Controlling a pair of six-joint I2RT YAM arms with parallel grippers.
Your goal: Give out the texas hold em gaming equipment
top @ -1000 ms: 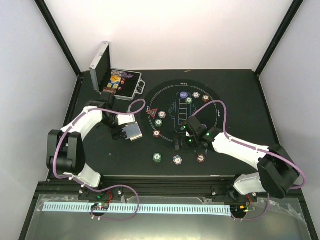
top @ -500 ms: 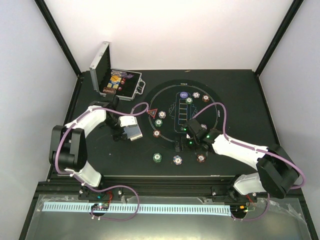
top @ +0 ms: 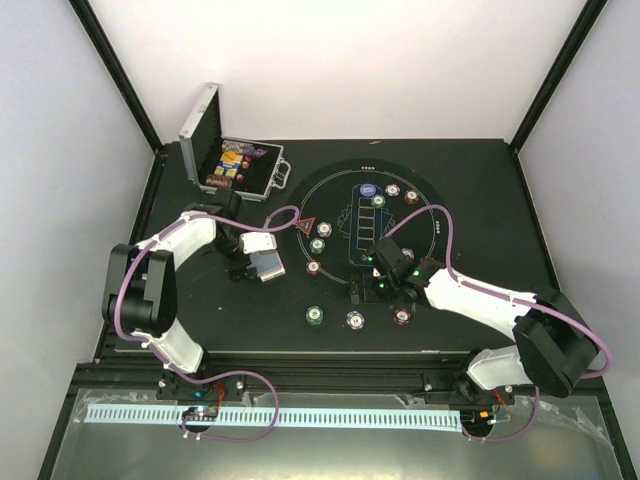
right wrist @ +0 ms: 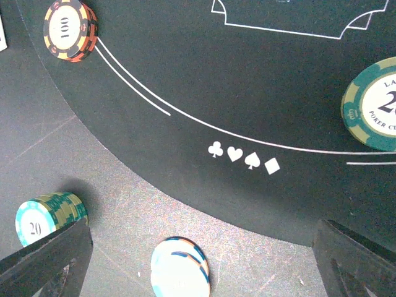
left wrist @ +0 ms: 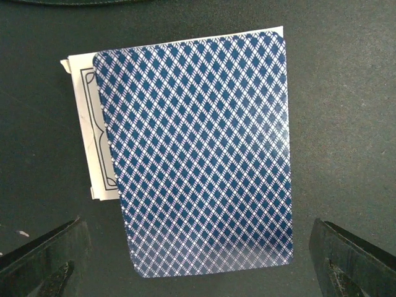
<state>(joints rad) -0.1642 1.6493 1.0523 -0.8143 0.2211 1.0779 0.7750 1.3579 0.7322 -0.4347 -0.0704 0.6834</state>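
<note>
A small pile of blue-patterned playing cards [left wrist: 198,148] lies on the black table, with a white card [left wrist: 86,124] sticking out on its left. My left gripper [left wrist: 198,266] is open, its fingertips [left wrist: 43,260] on either side of the pile's near end and holding nothing. It hovers by the cards [top: 267,262] in the top view. My right gripper [right wrist: 201,266] is open above a blue-white chip stack [right wrist: 180,269]. A teal stack [right wrist: 46,218], a red chip [right wrist: 70,29] and a green chip [right wrist: 374,105] lie around it. A red triangular marker [top: 305,224] and a purple button [top: 368,189] rest on the round mat [top: 440,215].
The silver case [top: 232,160] stands open at the back left with coloured items inside. More chips [top: 317,245] dot the mat, and three stacks [top: 316,315] sit along its near edge. Cables loop over both arms.
The left arm's elbow has swung inward and its gripper has shifted slightly over the cards. The right gripper has slid a little toward the near edge. Both stay open.
</note>
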